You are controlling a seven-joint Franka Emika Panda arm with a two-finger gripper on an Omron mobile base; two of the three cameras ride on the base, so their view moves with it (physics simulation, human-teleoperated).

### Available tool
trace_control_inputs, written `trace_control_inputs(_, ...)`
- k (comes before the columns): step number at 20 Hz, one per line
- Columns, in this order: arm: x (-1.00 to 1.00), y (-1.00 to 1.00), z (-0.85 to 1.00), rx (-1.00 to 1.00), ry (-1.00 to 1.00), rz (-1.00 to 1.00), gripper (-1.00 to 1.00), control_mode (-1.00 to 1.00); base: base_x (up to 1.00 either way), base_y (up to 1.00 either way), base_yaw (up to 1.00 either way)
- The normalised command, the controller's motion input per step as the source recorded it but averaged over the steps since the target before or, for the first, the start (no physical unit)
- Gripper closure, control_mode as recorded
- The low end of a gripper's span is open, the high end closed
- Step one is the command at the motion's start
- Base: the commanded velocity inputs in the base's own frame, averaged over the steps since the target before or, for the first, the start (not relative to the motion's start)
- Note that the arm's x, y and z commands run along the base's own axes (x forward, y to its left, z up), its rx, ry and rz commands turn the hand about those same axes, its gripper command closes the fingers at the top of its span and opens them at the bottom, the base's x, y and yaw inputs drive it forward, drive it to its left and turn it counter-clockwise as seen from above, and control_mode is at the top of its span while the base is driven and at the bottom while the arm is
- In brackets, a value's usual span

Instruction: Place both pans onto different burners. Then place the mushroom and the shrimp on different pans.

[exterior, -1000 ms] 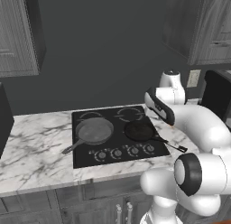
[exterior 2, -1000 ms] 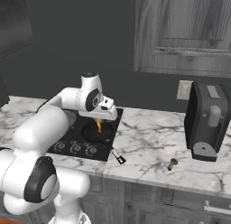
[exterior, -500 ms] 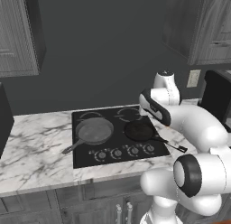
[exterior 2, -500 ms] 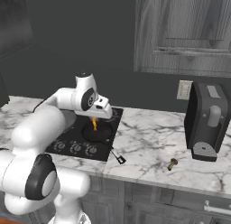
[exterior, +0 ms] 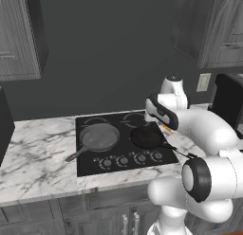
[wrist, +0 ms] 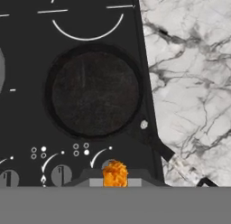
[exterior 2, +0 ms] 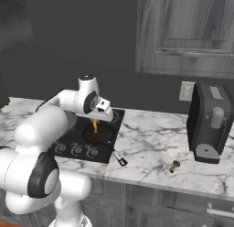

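The shrimp [exterior 2: 95, 126] hangs pinched between the tips of the gripper [exterior 2: 95, 122], whose jaws are closed on it, and it sits directly above the black pan [exterior 2: 98, 134]. In the hand view the shrimp [wrist: 115, 174] shows as a small orange lump at the fingertips, with the black pan [wrist: 94, 93] spread out just ahead along the gripper's line of sight. So the drop target lies straight below and slightly forward of the hand; my reading is that a short descent and a release would put the shrimp inside the pan's rim.

The black pan rests on the cooktop [exterior: 114, 158] on the front burner nearer the arm, and its thin handle [wrist: 180, 165] runs out over the edge of the cooktop onto the marble counter [wrist: 189, 74]. Beyond the black pan, farther from the arm, the grey skillet [exterior: 98, 137] sits on the neighbouring front burner, its handle pointing out over the cooktop's left edge. A bare back burner [wrist: 86, 17] lies just past the black pan.

The mushroom [exterior 2: 174, 165] lies on the counter well away from the black pan, near the coffee machine [exterior 2: 212, 123], not yet collected.
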Motion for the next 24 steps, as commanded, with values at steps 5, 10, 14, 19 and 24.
trace_control_inputs(5, 0.08, 0.03, -0.23, 0.03, -0.06, 0.02, 1.00, -1.00, 0.00, 0.00, 0.00)
trace_control_inputs(10, 0.16, 0.08, -0.22, 0.01, -0.07, 0.01, 1.00, -1.00, 0.00, 0.00, 0.00)
trace_control_inputs(14, 0.04, 0.09, -0.31, 0.00, -0.08, 0.00, 1.00, -1.00, 0.00, 0.00, 0.00)
trace_control_inputs(19, 0.06, 0.13, -0.32, 0.00, -0.08, 0.00, 1.00, -1.00, 0.00, 0.00, 0.00)
trace_control_inputs(24, 0.14, 0.08, -0.22, 0.00, -0.07, 0.00, 1.00, -1.00, 0.00, 0.00, 0.00)
